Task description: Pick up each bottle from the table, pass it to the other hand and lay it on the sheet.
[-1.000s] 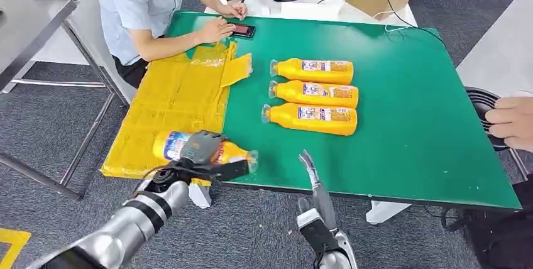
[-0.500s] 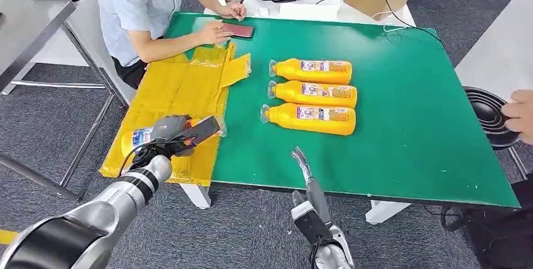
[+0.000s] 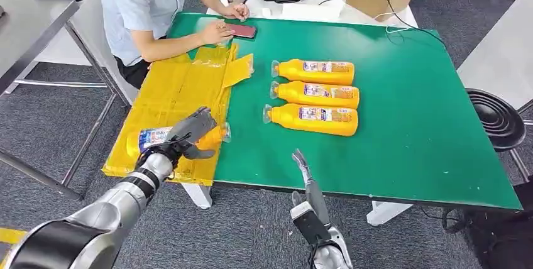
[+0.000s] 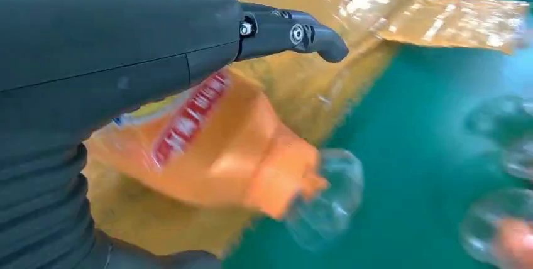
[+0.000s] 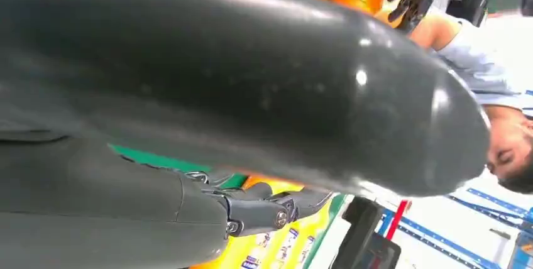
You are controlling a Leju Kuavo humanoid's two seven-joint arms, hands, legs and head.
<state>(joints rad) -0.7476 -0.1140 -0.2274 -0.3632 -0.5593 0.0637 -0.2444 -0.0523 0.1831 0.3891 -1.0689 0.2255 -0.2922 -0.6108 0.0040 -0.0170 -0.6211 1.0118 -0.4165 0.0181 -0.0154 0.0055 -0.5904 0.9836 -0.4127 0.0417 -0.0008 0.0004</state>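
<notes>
My left hand [image 3: 188, 132] open just above an orange bottle [image 3: 154, 137] lying on the yellow sheet [image 3: 170, 93] (clear cap over the green table [image 3: 408, 137]), my right hand [image 3: 305, 171] empty, fingers apart, three bottles [image 3: 314, 93] mid-table.
</notes>
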